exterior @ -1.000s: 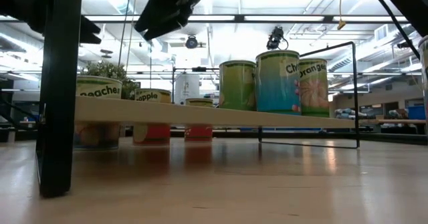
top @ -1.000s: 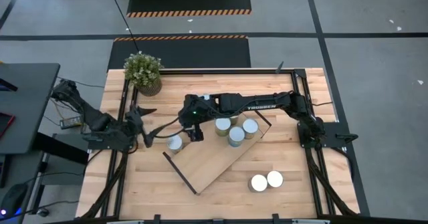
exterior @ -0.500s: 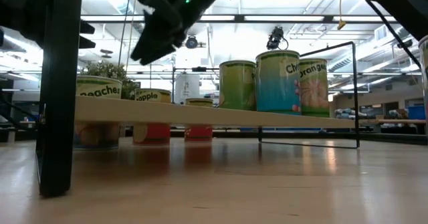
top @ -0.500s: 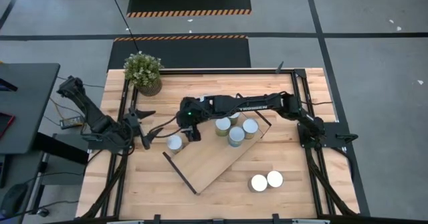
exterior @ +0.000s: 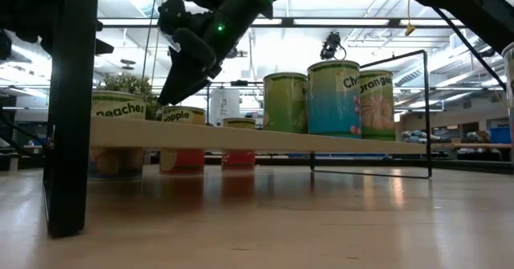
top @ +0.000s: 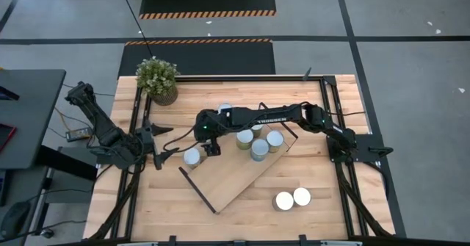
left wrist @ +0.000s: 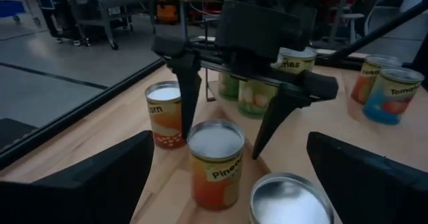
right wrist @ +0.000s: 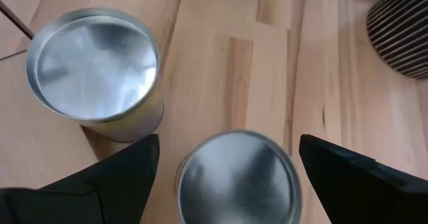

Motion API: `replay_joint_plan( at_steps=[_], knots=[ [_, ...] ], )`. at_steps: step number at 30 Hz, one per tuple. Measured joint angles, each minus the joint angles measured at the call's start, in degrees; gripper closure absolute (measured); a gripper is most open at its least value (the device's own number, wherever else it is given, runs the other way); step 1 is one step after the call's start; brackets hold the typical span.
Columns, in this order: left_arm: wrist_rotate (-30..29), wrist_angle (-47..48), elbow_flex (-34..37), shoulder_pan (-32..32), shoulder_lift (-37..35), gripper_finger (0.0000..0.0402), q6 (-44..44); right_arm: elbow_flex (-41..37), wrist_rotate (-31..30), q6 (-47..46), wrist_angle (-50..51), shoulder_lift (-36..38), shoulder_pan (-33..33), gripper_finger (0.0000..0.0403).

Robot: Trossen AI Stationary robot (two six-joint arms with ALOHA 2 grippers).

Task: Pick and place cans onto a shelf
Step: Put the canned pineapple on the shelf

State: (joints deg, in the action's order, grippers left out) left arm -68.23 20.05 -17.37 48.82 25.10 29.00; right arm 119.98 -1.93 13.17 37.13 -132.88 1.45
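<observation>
- The can (top: 206,137) now being reached for stands on the counter (top: 323,180) just off the shelf's far-left edge, under the right hand. The left wrist view shows it as an orange-labelled can (left wrist: 215,164) between two dark fingers.
- The right hand (top: 208,139) is stretched across the middle of the counter with its fingers spread either side of that can. In the right wrist view the can's silvery top (right wrist: 237,177) sits between the fingers, which do not look pressed on it yet.
- The shelf (top: 239,167) lies at an angle in the middle of the counter. Four cans stand close together at its far-right end.
- Off the shelf: a can (top: 192,156) just beside its left edge, a can (top: 225,109) farther back behind the right arm, and a pair touching each other near the front right, (top: 284,200) and (top: 302,197).
- By my count, four cans are placed and five are left, the reached-for one included, so the task seems less than half done.
- The left hand (top: 163,152) waits at the counter's left side, fingers spread, holding nothing.
- A potted plant (top: 157,78) stands at the far-left corner, well apart from the work.
</observation>
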Motion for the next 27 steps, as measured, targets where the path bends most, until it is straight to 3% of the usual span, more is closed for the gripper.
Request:
replay_joint_plan(
  at_steps=[19, 27],
  knots=[
    [0.1, -1.2, 0.0, 0.0, 0.0, 0.0002, 0.4, -5.7, -1.4, -1.2, -1.5, -0.3, 0.7, 0.0035],
    [-0.2, -1.2, 0.0, 0.0, 0.0, 0.0002, 0.3, -5.9, -1.5, -1.7, -1.6, -0.3, 0.7, 0.0062]
  ],
)
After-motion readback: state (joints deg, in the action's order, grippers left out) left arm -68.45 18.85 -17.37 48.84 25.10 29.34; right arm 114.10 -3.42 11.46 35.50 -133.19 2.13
